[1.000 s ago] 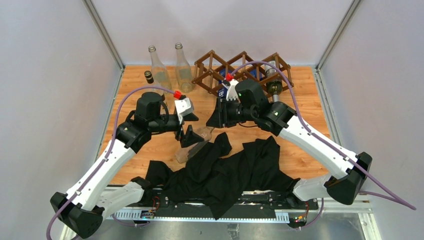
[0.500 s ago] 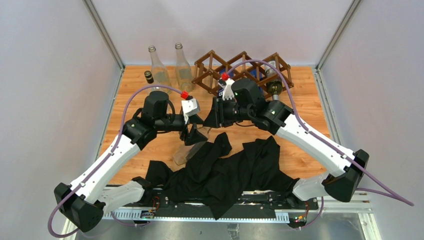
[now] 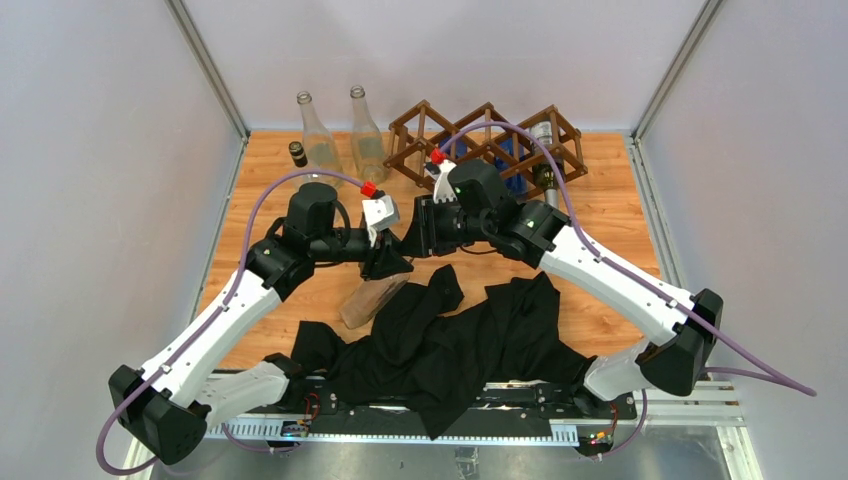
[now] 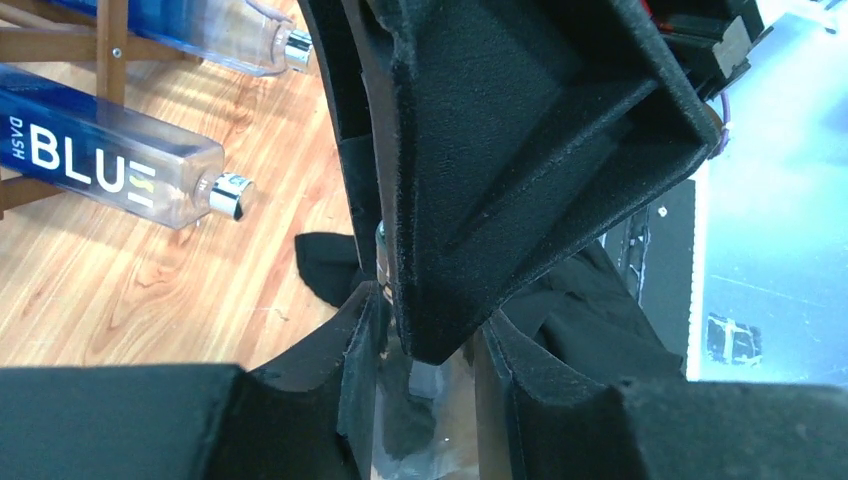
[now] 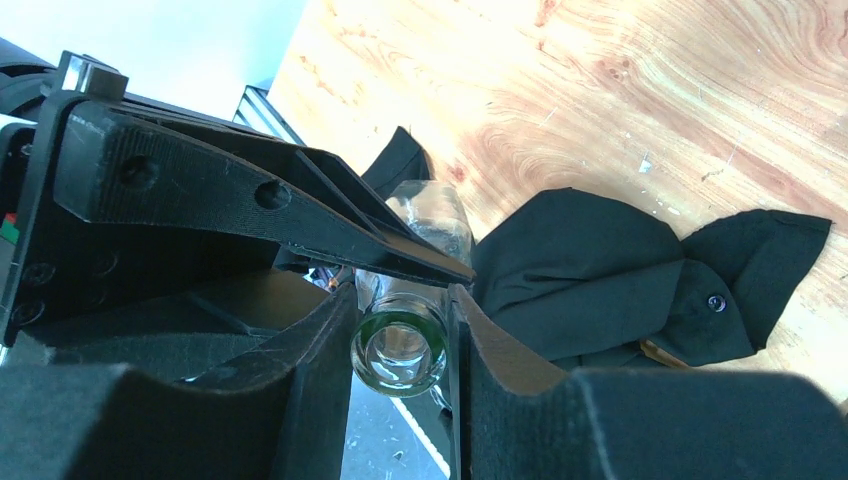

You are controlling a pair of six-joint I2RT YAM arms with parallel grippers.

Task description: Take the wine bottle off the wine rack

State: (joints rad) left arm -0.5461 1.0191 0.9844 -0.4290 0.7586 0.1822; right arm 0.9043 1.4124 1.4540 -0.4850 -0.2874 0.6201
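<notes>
A clear glass wine bottle (image 3: pixel 366 300) lies tilted between my two grippers, its base end low beside the black cloth. My right gripper (image 3: pixel 420 235) is shut on its neck; the round mouth (image 5: pixel 400 347) shows between the right fingers (image 5: pixel 400 320). My left gripper (image 3: pixel 388 265) is shut on the bottle just below that, with glass (image 4: pixel 430 400) showing between its fingers (image 4: pixel 428 340). The dark brown wine rack (image 3: pixel 485 140) stands behind them at the back of the table, apart from the held bottle.
Two blue bottles (image 4: pixel 110 160) (image 4: pixel 200 30) lie in the rack, and another bottle (image 3: pixel 547 165) sits in its right cell. Two upright clear bottles (image 3: pixel 315 135) (image 3: pixel 365 135) and a third bottle with a dark top (image 3: pixel 297 153) stand at the back left. Black cloth (image 3: pixel 450 340) covers the near table.
My left gripper has moved right and shut on the bottle. The right arm has shifted left with the neck, and the bottle's base has slid toward the near left.
</notes>
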